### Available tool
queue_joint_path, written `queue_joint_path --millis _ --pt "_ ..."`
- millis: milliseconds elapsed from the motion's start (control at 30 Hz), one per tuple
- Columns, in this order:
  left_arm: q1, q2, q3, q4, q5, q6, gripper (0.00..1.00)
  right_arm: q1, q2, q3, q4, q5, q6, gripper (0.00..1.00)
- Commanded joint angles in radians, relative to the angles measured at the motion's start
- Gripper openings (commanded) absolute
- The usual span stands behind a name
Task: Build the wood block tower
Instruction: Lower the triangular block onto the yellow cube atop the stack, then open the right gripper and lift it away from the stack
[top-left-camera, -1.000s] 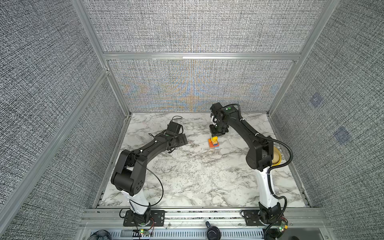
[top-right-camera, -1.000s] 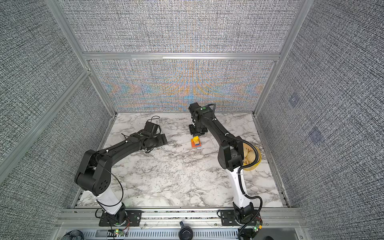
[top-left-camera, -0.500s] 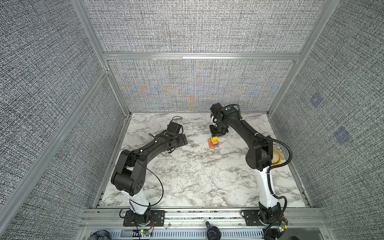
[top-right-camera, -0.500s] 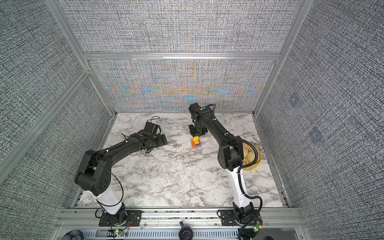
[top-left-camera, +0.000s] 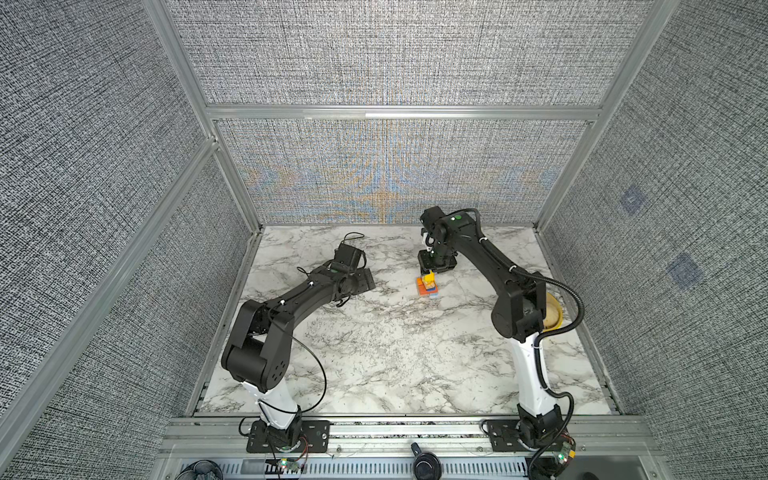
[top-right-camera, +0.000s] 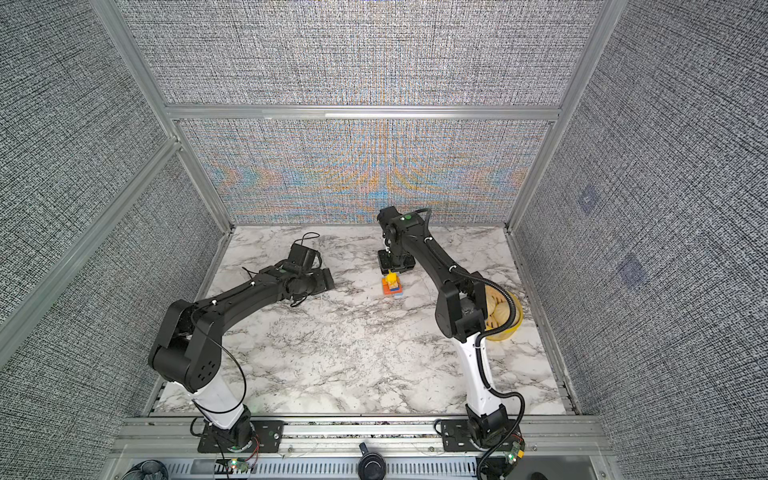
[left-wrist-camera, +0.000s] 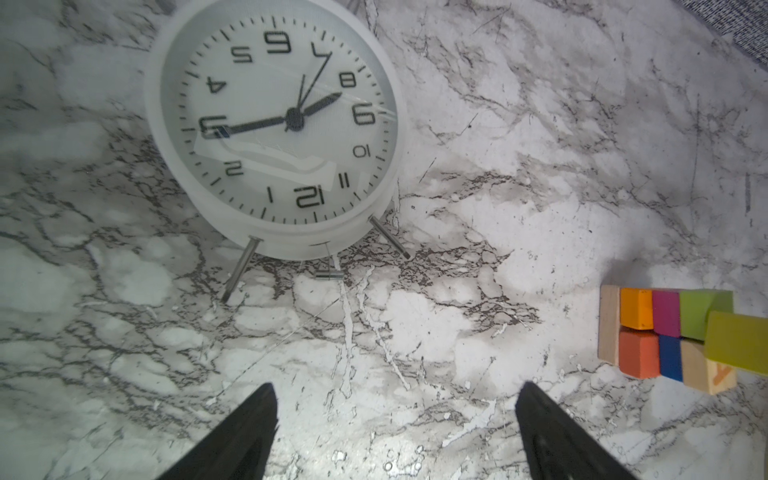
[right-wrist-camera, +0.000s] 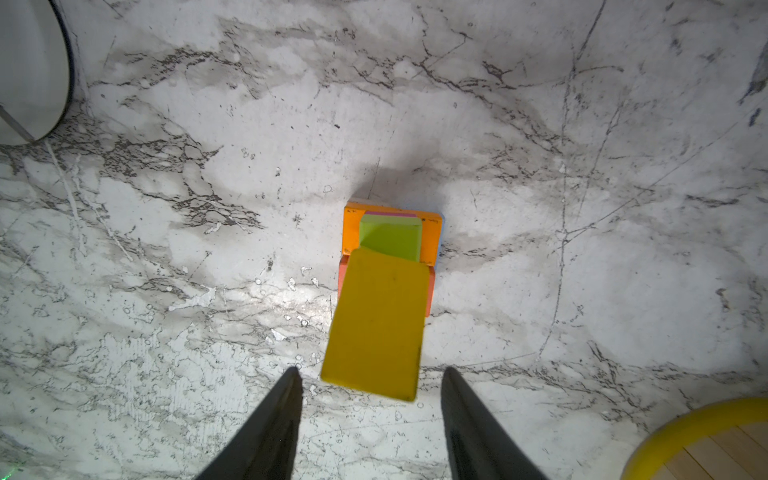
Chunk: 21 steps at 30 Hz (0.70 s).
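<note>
Marble tabletop (top-left-camera: 374, 353): yellow block (right-wrist-camera: 376, 328) is tilted.

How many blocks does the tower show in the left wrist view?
8: tan slab at the base, then orange and red-orange, magenta and blue, green and lettered tan, yellow on top. More may be hidden behind.

Likely a lab: fabric walls (top-left-camera: 374, 54), aluminium frame (top-left-camera: 399, 112).
</note>
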Motion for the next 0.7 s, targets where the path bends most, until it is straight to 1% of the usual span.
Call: queue_joint_path --millis 0,200,300,400,500,667 --pt "0.000 -0.013 0.001 -0.011 -0.007 0.005 0.91 0.000 -0.019 -0.006 0.007 -0.003 0.001 0.58" --pt "0.001 -0.040 0.034 -0.051 -0.014 0.011 0.91 -0.001 -0.084 -0.044 0.053 0.013 0.009 0.60" --pt "0.001 -0.074 0.051 -0.096 -0.040 0.025 0.91 0.000 -0.168 -0.130 0.122 0.034 0.007 0.61" --pt "0.001 -0.123 0.068 -0.142 -0.081 0.047 0.92 -0.001 -0.284 -0.253 0.218 0.060 0.003 0.64" --pt "0.000 -0.174 0.095 -0.202 -0.145 0.056 0.93 -0.003 -0.404 -0.383 0.318 0.088 -0.006 0.65" --pt "0.001 -0.280 0.086 -0.243 -0.238 0.089 0.97 -0.002 -0.647 -0.662 0.534 0.162 -0.011 0.76"
